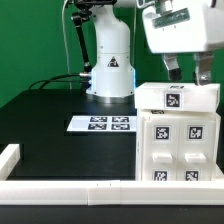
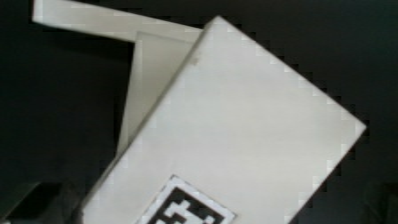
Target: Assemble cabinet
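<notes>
Obs: large white plastic cabinet box (image 1: 180,140) is standing on black surface (image 1: 50,110), exterior view's right; fingers (image 1: 172,68) are hovering above, spread, empty. Judging it rigid, light, slick; grip thin wall edge.

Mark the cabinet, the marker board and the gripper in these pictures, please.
cabinet (image 1: 180,146), exterior view, on its tagged front face.
marker board (image 1: 102,123), exterior view, middle of the flat sheet.
gripper (image 1: 187,76), exterior view, midway between its two fingertips.
</notes>
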Robot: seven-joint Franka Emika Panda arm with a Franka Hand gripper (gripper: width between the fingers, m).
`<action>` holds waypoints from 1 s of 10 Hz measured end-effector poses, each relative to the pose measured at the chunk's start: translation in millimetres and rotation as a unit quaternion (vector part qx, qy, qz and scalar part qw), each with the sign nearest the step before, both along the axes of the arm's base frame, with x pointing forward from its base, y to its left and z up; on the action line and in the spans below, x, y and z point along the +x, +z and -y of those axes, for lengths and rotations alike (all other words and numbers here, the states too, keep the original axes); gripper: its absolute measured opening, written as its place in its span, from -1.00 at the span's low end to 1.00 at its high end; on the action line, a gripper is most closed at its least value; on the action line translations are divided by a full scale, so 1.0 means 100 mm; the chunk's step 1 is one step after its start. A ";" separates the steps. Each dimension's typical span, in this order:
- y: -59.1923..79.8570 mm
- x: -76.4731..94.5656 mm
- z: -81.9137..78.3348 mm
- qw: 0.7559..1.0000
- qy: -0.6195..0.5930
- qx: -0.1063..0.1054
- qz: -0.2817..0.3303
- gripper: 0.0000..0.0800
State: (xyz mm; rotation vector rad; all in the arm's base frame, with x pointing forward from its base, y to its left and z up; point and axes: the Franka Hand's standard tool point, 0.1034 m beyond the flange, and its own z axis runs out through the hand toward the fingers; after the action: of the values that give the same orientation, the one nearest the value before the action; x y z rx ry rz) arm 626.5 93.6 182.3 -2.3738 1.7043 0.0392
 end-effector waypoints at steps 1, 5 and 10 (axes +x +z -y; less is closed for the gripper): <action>0.01 0.01 0.02 0.999 0.050 -0.005 0.009 0.99; 0.00 0.01 0.02 0.981 0.191 -0.020 0.037 0.99; 0.00 0.01 0.04 0.856 0.504 -0.079 0.079 0.99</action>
State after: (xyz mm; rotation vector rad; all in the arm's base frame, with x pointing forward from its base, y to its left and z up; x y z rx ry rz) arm 627.1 89.8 182.5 -2.9902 0.2448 -0.1304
